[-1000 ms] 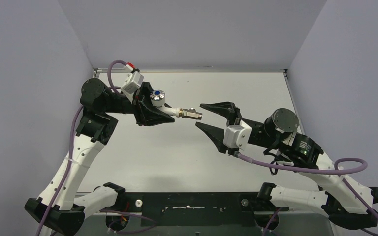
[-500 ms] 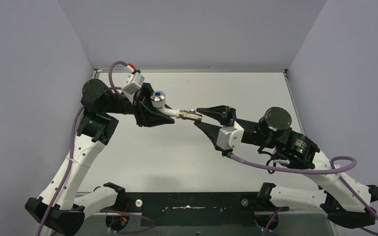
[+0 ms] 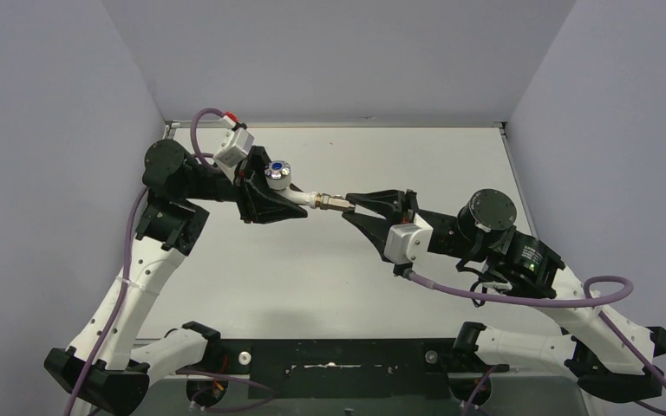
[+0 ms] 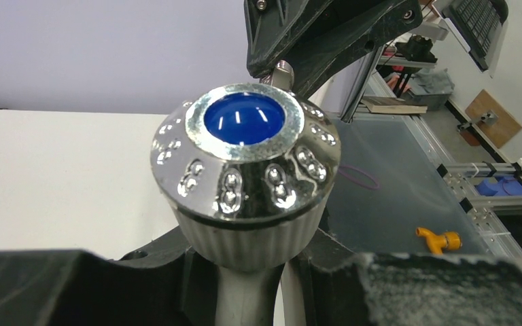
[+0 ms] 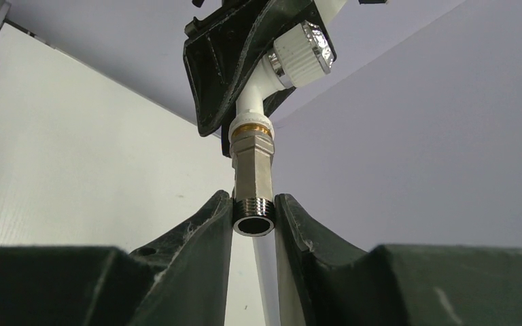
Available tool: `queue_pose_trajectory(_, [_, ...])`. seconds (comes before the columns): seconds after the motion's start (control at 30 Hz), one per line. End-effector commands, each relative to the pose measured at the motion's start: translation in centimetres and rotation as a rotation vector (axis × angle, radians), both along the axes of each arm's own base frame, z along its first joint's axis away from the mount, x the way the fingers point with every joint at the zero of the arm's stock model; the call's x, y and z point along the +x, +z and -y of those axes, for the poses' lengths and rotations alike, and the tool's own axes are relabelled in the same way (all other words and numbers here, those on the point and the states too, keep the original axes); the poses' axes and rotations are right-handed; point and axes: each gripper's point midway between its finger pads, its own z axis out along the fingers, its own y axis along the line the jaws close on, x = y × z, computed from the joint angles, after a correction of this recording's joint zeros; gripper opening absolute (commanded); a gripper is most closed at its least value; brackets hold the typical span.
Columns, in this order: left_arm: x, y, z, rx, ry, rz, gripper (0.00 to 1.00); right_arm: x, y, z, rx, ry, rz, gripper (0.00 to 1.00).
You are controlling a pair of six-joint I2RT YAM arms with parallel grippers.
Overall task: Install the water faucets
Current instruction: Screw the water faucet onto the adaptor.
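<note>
Fingers of the right gripper are pinched on just the open threaded end of the metal fitting. The fitting's other end meets the spout of the white tap body, and the whole assembly is held in mid-air above the table. Beyond the fitting's far end, the left gripper is clamped on the tap body under the chrome knob. A hold this shallow on round threads could slip when the fitting is turned. If the arms are misaligned, the joint could cross-thread or be pried apart, dropping the fitting.
</note>
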Motion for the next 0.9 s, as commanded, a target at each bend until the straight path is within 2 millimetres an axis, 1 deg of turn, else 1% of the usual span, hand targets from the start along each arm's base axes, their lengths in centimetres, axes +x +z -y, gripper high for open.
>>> queue_pose_trajectory(0.0, [-0.5,1.4,-0.2,-0.033,-0.006,0.085,0.00,-0.6,3.2,0.7,0.113,0.004,0.025,0.17])
queue_pose_trajectory(0.1, [-0.6,1.3,-0.2,-0.030,-0.012,0.087,0.00,-0.5,3.3,0.6,0.154,0.000,-0.043,0.10])
queue_pose_trajectory(0.2, [-0.8,1.3,-0.3,-0.029,-0.023,0.100,0.00,0.0,3.5,0.6,0.210,-0.025,-0.143,0.01])
queue_pose_trajectory(0.23, [-0.9,1.3,-0.3,-0.030,-0.024,0.107,0.00,0.0,3.6,0.5,0.225,-0.026,-0.176,0.00])
queue_pose_trajectory(0.5, [-1.1,1.5,-0.4,-0.030,-0.037,0.132,0.00,0.0,3.6,-0.1,0.367,-0.012,-0.506,0.00])
queue_pose_trajectory(0.6, [-1.2,1.7,-0.5,-0.037,-0.031,0.150,0.00,-0.2,3.3,-0.5,0.423,0.011,-0.647,0.00])
queue_pose_trajectory(0.7, [-1.1,1.9,-0.5,-0.046,-0.022,0.168,0.00,-0.4,2.4,-1.1,0.456,0.028,-0.797,0.00])
queue_pose_trajectory(0.87, [-0.9,2.0,-0.4,-0.049,-0.027,0.179,0.00,0.1,1.3,-1.2,0.517,-0.010,-0.967,0.00])
